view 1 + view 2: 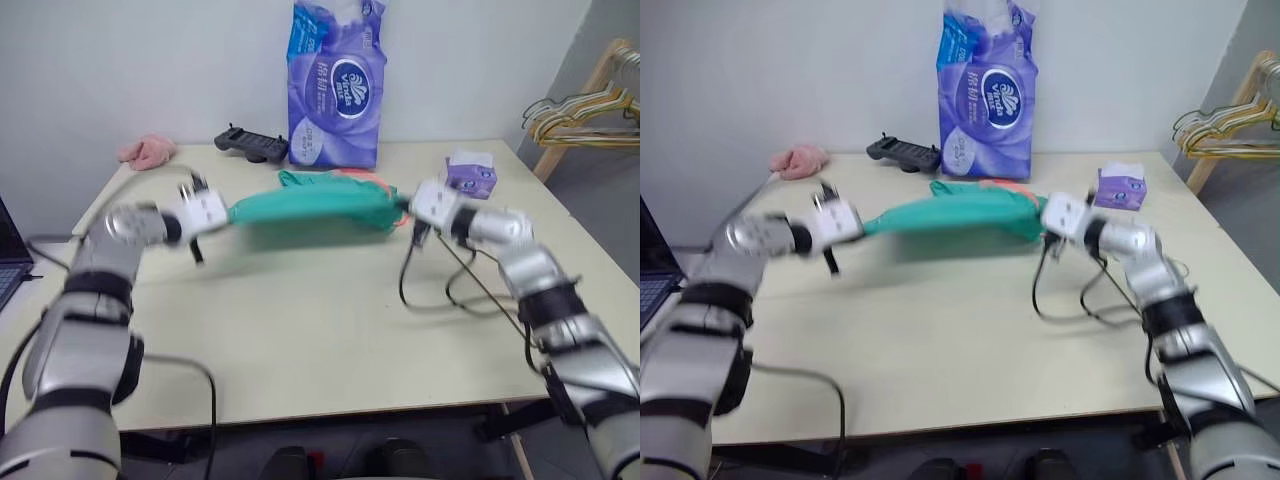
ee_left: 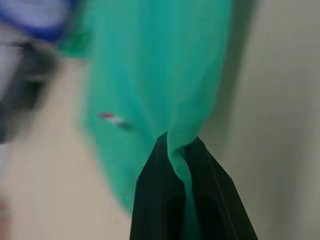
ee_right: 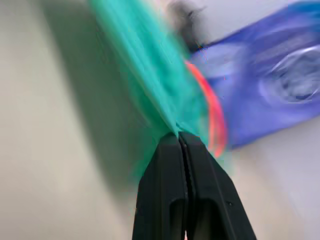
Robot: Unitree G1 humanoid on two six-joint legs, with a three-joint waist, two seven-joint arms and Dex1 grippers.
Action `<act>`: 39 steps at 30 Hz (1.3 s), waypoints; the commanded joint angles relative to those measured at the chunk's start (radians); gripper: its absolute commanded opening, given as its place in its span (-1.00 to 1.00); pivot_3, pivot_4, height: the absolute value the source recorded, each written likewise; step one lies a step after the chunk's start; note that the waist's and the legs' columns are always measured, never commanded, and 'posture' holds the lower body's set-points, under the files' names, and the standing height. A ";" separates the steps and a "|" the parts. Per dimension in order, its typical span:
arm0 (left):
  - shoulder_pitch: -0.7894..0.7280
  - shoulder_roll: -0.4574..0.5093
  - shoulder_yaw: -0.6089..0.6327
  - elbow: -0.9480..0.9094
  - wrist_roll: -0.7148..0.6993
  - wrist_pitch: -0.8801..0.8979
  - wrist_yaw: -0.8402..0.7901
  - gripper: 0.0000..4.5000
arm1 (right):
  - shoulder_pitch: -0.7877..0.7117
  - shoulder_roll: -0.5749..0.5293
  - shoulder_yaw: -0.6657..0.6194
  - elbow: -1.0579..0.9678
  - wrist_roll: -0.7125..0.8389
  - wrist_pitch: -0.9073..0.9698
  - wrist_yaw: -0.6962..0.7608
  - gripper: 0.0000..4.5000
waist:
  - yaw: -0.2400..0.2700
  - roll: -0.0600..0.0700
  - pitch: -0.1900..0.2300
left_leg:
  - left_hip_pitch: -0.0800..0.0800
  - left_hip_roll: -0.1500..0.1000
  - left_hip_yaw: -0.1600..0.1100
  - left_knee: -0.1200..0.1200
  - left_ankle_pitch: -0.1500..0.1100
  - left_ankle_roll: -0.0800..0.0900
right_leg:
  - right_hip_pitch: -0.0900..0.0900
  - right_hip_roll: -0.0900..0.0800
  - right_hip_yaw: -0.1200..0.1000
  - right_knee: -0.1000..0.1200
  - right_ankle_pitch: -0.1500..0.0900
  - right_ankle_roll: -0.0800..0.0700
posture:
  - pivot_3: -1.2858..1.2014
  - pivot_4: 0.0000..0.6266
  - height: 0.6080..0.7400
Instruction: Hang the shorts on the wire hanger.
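Two grippers have your shorts (image 1: 310, 208) stretched between them above the middle of the table (image 1: 320, 340): from the head camera you see the left gripper (image 1: 222, 212) pinching the teal fabric at one end and the right gripper (image 1: 410, 207) pinching it at the other, so the cloth hangs as a shallow band with a bit of orange drawstring (image 1: 368, 183) showing along its far edge. Behind the shorts stands a purple tissue pack (image 1: 335, 85), with a black controller (image 1: 252, 144) beside it and a small pink cloth (image 1: 148, 151) toward the far left corner. A small purple tissue box (image 1: 470, 174) sits near the right gripper, and the thin wire hanger (image 1: 480, 285) lies on the table under your right forearm, just beside a loop of black cable (image 1: 425, 300). A bunch of pale hangers (image 1: 585, 115) hangs off a wooden rack at the far right. In the left wrist view your black fingers (image 2: 160, 195) are closed on a fold of teal cloth squeezed between them. In the right wrist view the fingers (image 3: 165, 190) are pressed together on the fabric's edge, with the orange drawstring curving just beside them and the purple pack beyond.
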 commanded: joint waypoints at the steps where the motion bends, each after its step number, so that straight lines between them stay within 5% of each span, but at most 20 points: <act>1: 0.203 0.137 0.032 -0.367 -0.107 0.162 -0.202 -0.99 | 0.128 -0.111 0.009 -0.307 0.091 0.179 0.183 -1.00 | 0.003 -0.002 0.003 | 0.000 0.001 0.000 0.000 0.000 0.000 | -0.001 0.001 0.000 0.000 0.000 -0.001 | 0.17 -0.81 1.00; 5: 0.483 0.328 0.064 -0.798 -0.298 0.366 -0.435 -0.99 | 0.184 -0.200 0.021 -0.467 0.132 0.288 0.290 -1.00 | 0.001 0.009 0.014 | 0.009 0.002 -0.001 0.001 0.000 0.000 | 0.008 0.002 0.000 0.001 0.002 -0.005 | 0.17 -0.81 1.00; 9: 0.492 0.352 0.069 -0.875 -0.309 0.478 -0.435 -0.99 | 0.146 -0.194 0.022 -0.454 0.124 0.326 0.280 -1.00 | 0.026 0.007 0.028 | 0.035 0.002 -0.004 0.000 0.003 0.005 | 0.032 0.004 -0.005 -0.002 -0.008 -0.009 | 0.17 -0.82 1.00; 14: 0.381 0.319 0.020 -0.831 -0.283 0.432 -0.512 -0.99 | 0.040 -0.166 0.026 -0.365 0.139 0.312 0.330 -1.00 | 0.036 0.007 0.028 | 0.037 0.002 -0.006 -0.001 0.007 0.003 | 0.036 0.005 -0.006 0.000 -0.007 -0.009 | 0.16 -0.88 1.00; 18: -0.254 0.040 -0.020 -0.172 -0.011 0.221 0.024 -0.99 | -0.425 -0.006 -0.037 0.237 -0.004 0.073 -0.011 -1.00 | 0.049 0.001 0.031 | 0.027 0.001 -0.006 0.001 0.014 0.001 | 0.029 0.013 -0.005 0.000 0.005 -0.004 | 0.16 -0.93 1.00; 21: -0.627 -0.007 -0.041 0.209 0.117 0.132 0.417 -0.99 | -0.722 0.032 -0.061 0.625 -0.081 -0.156 -0.292 -1.00 | 0.055 -0.016 0.026 | 0.002 0.002 -0.007 0.001 0.024 -0.014 | 0.005 0.012 -0.005 0.000 0.024 -0.014 | 0.17 -0.96 1.00; 23: -0.743 -0.011 -0.050 0.322 0.157 0.101 0.554 -0.99 | -0.809 0.047 -0.064 0.759 -0.104 -0.250 -0.366 -1.00 | 0.049 -0.015 0.016 | -0.012 0.004 -0.006 -0.002 0.027 -0.021 | -0.012 0.009 -0.003 -0.001 0.025 -0.015 | 0.17 -0.97 1.00; 28: -0.823 -0.011 -0.047 0.412 0.218 0.069 0.802 -0.99 | -0.833 0.078 -0.070 0.874 -0.161 -0.397 -0.496 -1.00 | 0.030 -0.014 0.000 | -0.013 -0.001 0.002 -0.015 0.019 -0.014 | -0.015 0.002 0.003 -0.010 0.018 -0.010 | 0.17 -0.96 1.00; 31: -0.755 -0.028 -0.044 0.420 0.215 0.038 0.738 -0.99 | -0.775 0.096 -0.076 0.878 -0.161 -0.428 -0.453 -1.00 | 0.028 -0.014 0.001 | -0.016 -0.001 0.002 -0.014 0.018 -0.013 | -0.015 0.002 0.002 -0.012 0.018 -0.009 | 0.17 -0.95 1.00; 39: -0.392 -0.017 -0.027 0.327 0.114 -0.040 0.202 -0.99 | -0.442 0.077 -0.067 0.616 -0.092 -0.339 -0.113 -1.00 | 0.026 -0.012 0.004 | -0.013 0.001 -0.002 -0.002 0.017 -0.009 | -0.010 0.005 -0.001 -0.007 0.018 -0.009 | 0.17 -0.88 1.00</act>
